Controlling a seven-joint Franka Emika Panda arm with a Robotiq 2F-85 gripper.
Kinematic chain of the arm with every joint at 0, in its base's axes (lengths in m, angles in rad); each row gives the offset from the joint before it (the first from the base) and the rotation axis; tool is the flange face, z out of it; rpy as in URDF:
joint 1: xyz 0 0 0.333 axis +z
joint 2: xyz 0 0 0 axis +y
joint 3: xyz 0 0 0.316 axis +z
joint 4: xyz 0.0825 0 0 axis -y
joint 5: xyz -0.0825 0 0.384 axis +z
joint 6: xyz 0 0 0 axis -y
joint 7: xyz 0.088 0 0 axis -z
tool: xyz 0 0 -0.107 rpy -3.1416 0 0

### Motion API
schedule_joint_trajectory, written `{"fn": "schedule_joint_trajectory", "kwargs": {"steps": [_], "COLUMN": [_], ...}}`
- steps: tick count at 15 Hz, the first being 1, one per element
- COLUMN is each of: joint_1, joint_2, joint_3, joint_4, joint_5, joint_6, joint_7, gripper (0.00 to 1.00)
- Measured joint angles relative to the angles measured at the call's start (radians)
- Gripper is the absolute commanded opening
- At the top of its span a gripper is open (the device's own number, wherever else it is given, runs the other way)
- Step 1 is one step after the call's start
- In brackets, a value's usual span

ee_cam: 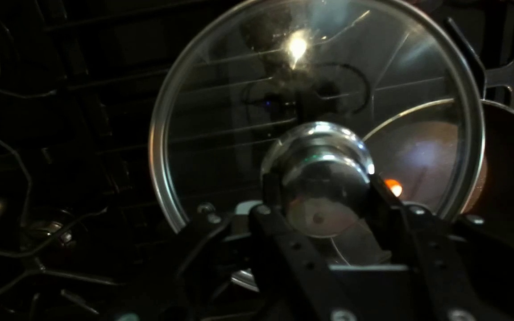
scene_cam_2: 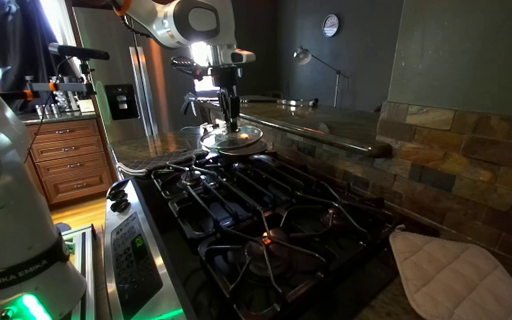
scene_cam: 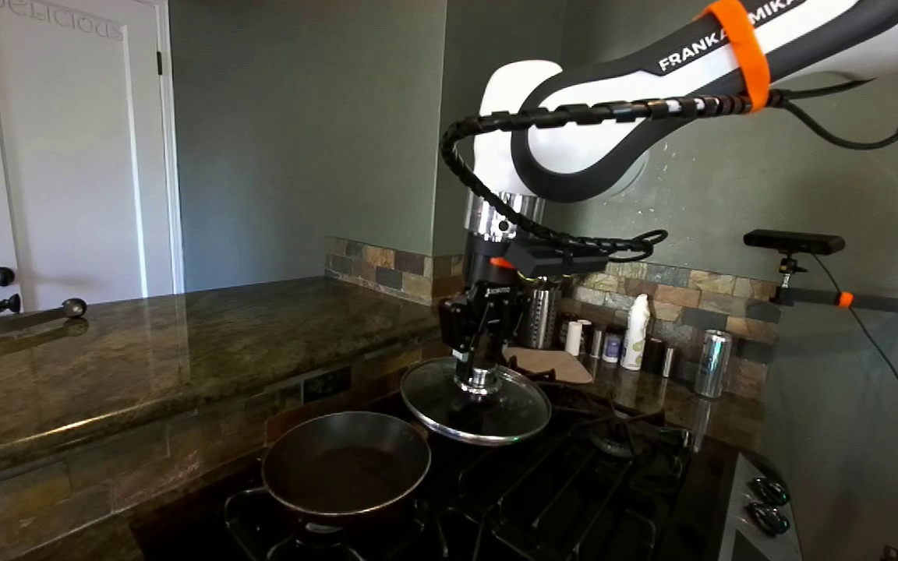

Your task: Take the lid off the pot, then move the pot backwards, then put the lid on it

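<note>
Now | end effector point(ee_cam: 322, 191) pinching shiny metal knob point(scene_cam: 481, 378) | lid point(scene_cam: 488, 413): round glass, metal-rimmed, aloft | pot point(scene_cam: 348, 466): round, dark inside

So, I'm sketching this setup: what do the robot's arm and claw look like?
The arm is white and rounded, with dark grey trim, FRANKA EMIKA lettering and orange bands. A black, ribbed cable loops along it. Above the claw sits a shiny metal collar; the claw itself is black, with slim, jointed fingers and silver screw heads.
</note>
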Motion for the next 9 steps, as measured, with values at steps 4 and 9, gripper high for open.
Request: {"fn": "schedule_joint_trajectory", "kwargs": {"steps": [4,9], "joint_1": [0.001,0.036], "joint_2": [0.004,0.065], "joint_3": [-0.001,0.007], "joint_4": [-0.003,0.024], "joint_5": [-0.002,0.004], "joint_6": [0.006,0.057], "joint_7": [0.0,-0.003], "gripper": [0.23,0.23]}}
